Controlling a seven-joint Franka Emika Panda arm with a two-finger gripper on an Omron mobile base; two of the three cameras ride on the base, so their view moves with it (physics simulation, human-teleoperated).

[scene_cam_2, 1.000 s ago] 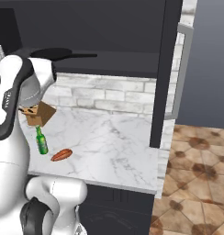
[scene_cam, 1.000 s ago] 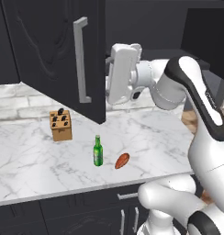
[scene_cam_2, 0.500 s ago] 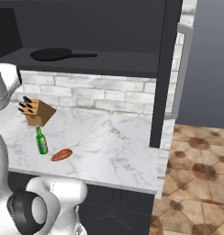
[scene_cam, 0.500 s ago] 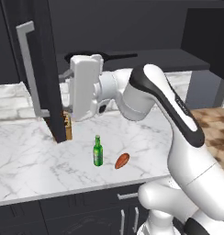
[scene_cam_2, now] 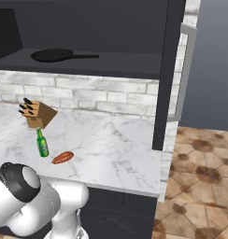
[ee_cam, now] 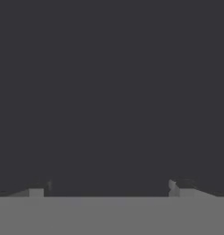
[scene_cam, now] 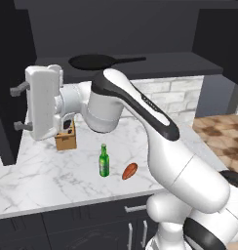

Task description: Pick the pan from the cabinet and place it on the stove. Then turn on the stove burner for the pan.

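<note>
Gripper (scene_cam: 14, 108) is sitting at 9 o'clock in the left base view, jaws spread wide, nothing between them, fingers (scene_cam: 19, 90) pointing left toward the dark door edge. In the hand view the fingertips (ee_cam: 178, 187) are standing far apart at the bottom against a flat dark panel; cannot tell what panel that is.

The pan (scene_cam: 91, 61) is lying flat on the bottom shelf of the open cabinet (scene_cam: 140, 29), at 12 o'clock above the arm, handle pointing toward 3 o'clock. In the right base view the pan (scene_cam_2: 53, 55) is sitting at 11 o'clock on the same shelf, handle also toward 3 o'clock, with the right cabinet (scene_cam_2: 169, 70) door swung open edge-on and its silver bar handle (scene_cam_2: 185, 72) just beside it at 3 o'clock.

On the marble surface (scene_cam: 38, 176) a knife block (scene_cam: 66, 139) is standing just below the wrist, partly hidden by it. A green bottle (scene_cam: 104, 161) is standing upright near centre, and a reddish-brown sausage-like item (scene_cam: 129, 171) is lying just beside it at its 4 o'clock, not touching. In the right base view the knife block (scene_cam_2: 39, 114) is tilting at 9 o'clock, the green bottle (scene_cam_2: 41, 144) below it, the reddish-brown sausage-like item (scene_cam_2: 62, 157) near the bottle at 4 o'clock. Brick backsplash (scene_cam_2: 102, 95) is running behind the surface (scene_cam_2: 116, 149).
</note>
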